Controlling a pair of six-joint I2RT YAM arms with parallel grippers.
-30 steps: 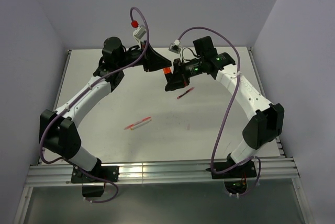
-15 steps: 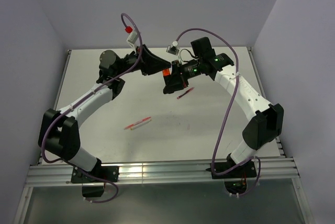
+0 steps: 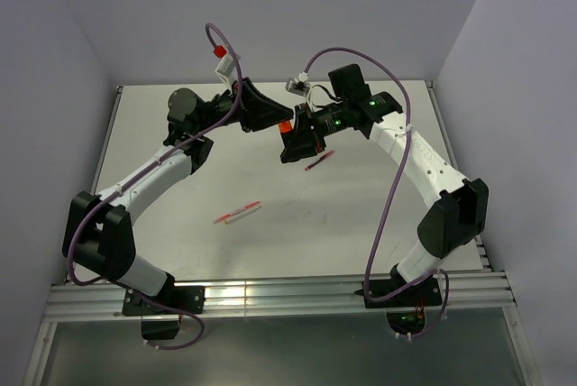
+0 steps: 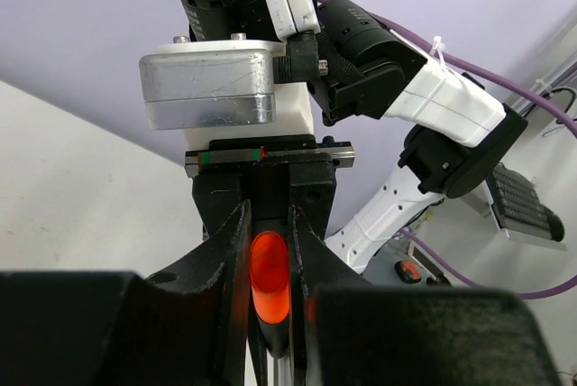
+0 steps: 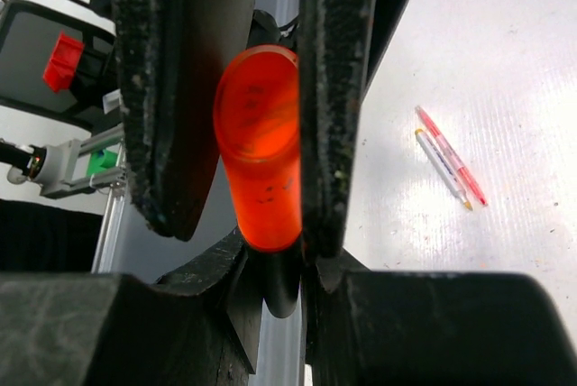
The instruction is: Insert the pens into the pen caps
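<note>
Misalignment worries us most: if the black marker (image 5: 281, 289) meets the orange cap (image 5: 260, 160) off-axis, pushing could cock the cap or squirt it free onto the table (image 3: 379, 224). We see both arms arched inward, wrists raised over the far middle, jaws tip to tip. The left gripper (image 3: 278, 122) pinches the cap; the right gripper (image 3: 291, 145), nearly shut, seems to hold the marker barrel. The red and white stick pens (image 3: 237, 214) lie on the table, side by side.
</note>
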